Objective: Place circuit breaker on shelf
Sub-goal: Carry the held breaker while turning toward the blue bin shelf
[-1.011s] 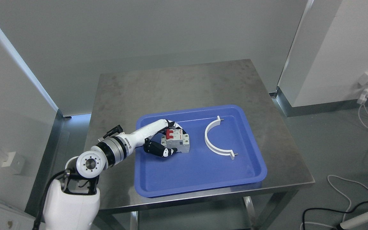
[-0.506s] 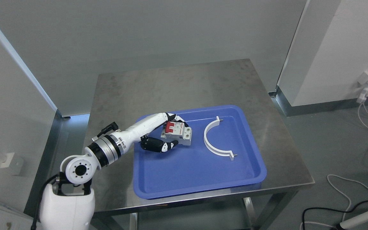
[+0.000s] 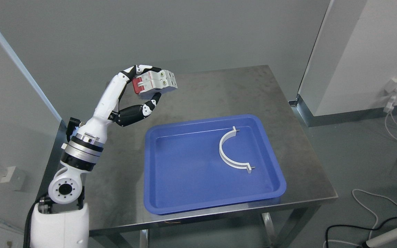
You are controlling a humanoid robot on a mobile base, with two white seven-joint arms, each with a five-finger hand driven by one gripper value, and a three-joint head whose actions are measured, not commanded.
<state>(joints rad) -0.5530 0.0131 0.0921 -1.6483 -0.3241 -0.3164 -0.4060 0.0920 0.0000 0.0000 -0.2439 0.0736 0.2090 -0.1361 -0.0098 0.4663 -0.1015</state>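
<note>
Circuit breaker [image 3: 154,83] in raised left hand [image 3: 140,93]

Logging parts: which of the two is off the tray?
The circuit breaker, red-toggled, held aloft in the left hand; the white curved bracket lies in the blue tray.

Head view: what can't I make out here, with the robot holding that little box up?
- Shelf: none in view, outside the picture's edges.
- Circuit breaker: printed labels too small; its back hidden by the left hand.
- Right arm: out of frame.
- Under the table: cut off by the bottom edge.
</note>
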